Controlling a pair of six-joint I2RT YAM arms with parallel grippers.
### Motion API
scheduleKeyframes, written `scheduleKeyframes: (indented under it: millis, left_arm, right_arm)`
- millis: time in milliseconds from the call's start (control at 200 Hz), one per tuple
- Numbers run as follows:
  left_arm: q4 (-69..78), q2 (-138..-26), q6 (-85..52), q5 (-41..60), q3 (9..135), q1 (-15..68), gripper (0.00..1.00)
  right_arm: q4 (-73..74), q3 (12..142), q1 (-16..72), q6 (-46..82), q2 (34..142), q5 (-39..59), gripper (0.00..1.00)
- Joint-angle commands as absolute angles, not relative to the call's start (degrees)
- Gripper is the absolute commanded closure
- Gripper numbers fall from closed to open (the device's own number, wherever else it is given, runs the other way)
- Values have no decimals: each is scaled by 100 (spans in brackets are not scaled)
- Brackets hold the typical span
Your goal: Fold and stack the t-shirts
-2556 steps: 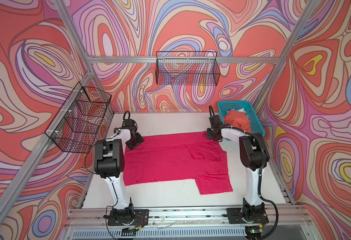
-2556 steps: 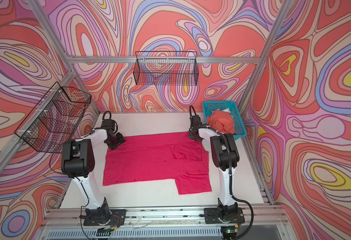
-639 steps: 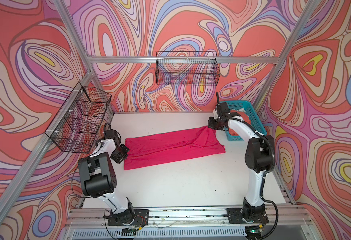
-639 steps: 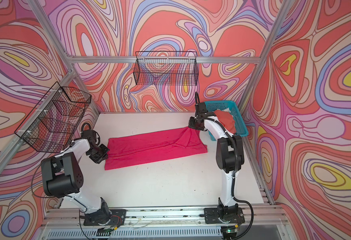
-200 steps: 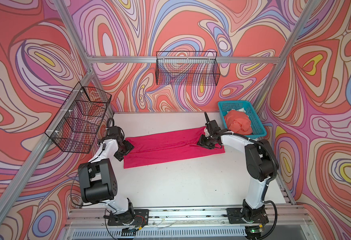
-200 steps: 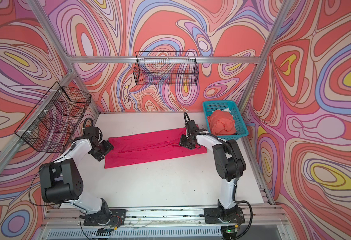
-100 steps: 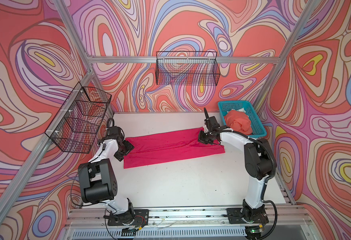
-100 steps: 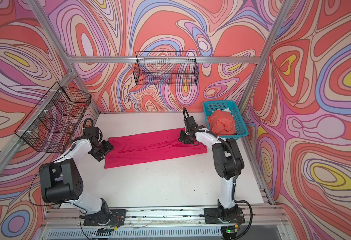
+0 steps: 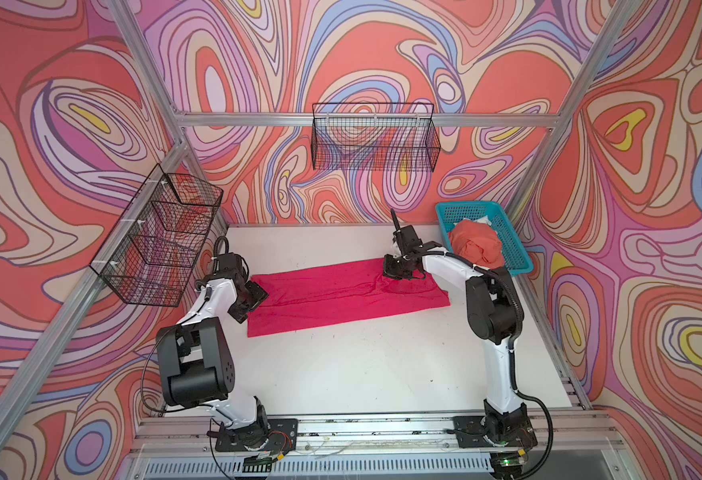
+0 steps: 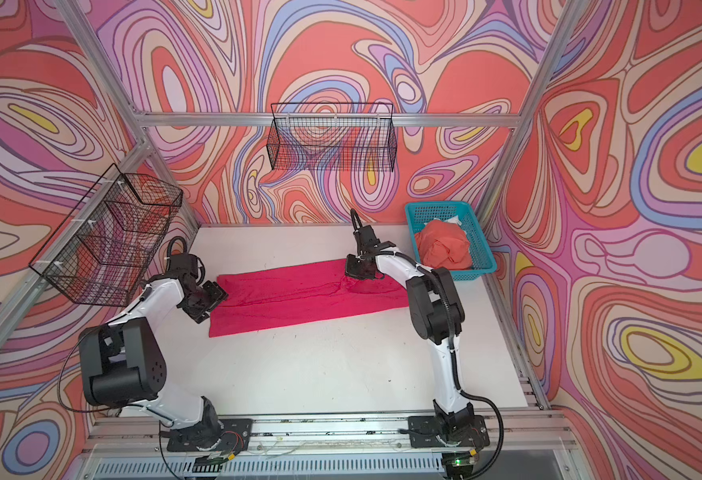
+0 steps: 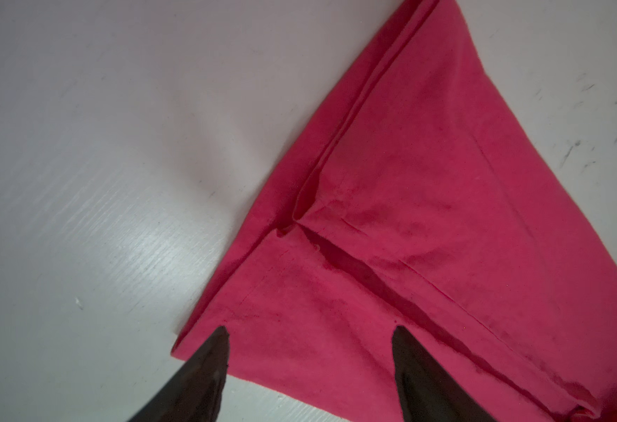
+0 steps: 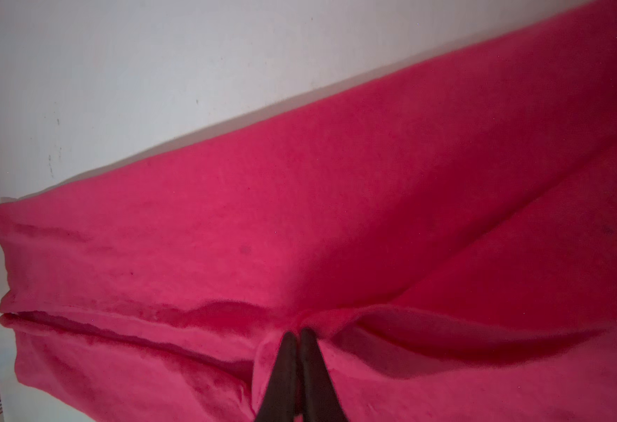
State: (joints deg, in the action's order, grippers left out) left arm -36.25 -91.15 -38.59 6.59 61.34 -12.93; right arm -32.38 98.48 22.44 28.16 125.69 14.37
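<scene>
- The magenta t-shirt (image 9: 341, 293) is lying on the white counter (image 9: 361, 365) as a long narrow band, folded lengthwise. In both top views its long axis is running roughly from 9 o'clock to 3 o'clock.
- The right tool (image 9: 399, 272) is sitting on the far edge of the band, near the 3 o'clock end. In the right wrist view its fingers are pressing together with a small ridge of magenta cloth gathered at the tips, so I judge it is clamping the cloth.
- The left tool (image 9: 253, 297) is hovering at the 9 o'clock end with its fingers apart over the corner, gripping nothing.
- The coming fold, I think, is depending on this: the free length of the shirt is stretching from the right tool toward 9 o'clock. So far the right arm is not carrying its end across toward the left tool.
- The teal basket (image 9: 465, 206) is standing at 2 o'clock on the counter, near the right arm. The coral-orange t-shirt (image 9: 476, 249) is lying crumpled inside it, with something white behind that I cannot identify.
- The back-wall wire basket (image 9: 374, 141) and the left-wall wire basket (image 9: 158, 237) are hanging above the counter, and I am seeing nothing in them.
</scene>
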Motion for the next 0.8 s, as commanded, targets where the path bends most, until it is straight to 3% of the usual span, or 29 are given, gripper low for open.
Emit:
scheduleKeyframes:
  millis: [0, 320, 366, 461, 526, 796]
  left_arm:
    - [-3744, -9133, -3845, 633, 6071, -1275, 27]
    - [-3762, -9107, -3823, 606, 6055, -1281, 27]
    - [-3768, -9099, -3815, 606, 6056, -1278, 27]
    - [-3766, -9088, -3823, 624, 6055, -1277, 27]
    - [-3769, -9073, -3824, 641, 6053, -1272, 27]
    - [-3808, -9063, -3819, 589, 6168, -1007, 27]
  right_arm:
    - [-3378, 10156, 2302, 2667, 12771, 1408, 100]
    - [-3445, 10628, 2359, 2577, 13120, 1433, 98]
    - [-3462, 10682, 2368, 2559, 13154, 1449, 93]
    - [-3514, 10790, 2390, 2474, 13161, 1433, 68]
    - [-3448, 10770, 2407, 2438, 13069, 1399, 59]
    - [-3200, 10338, 2408, 2439, 12349, 1084, 49]
